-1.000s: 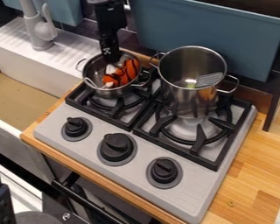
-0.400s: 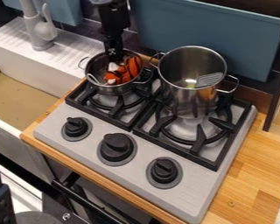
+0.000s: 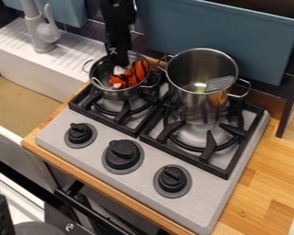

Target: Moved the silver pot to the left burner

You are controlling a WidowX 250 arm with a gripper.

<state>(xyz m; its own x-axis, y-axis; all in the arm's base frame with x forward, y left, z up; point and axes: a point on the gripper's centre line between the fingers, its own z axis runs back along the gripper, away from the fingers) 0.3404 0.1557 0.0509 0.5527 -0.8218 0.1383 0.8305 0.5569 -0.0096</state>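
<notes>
Upper left, the small pot (image 3: 117, 94) rests on the burner (image 3: 125, 110), likely its goal; the gripper (image 3: 119, 62) hangs at its back rim, whether gripping I cannot tell.

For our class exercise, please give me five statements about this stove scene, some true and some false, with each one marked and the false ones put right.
1. The small silver pot is over the left burner. True.
2. The gripper is at the tall pot. False: the gripper is at the small silver pot.
3. The orange and white food lies in the sink. False: it is in the small silver pot.
4. A slotted grey piece shows inside the tall pot. True.
5. The stove front has three black knobs. True.
</notes>
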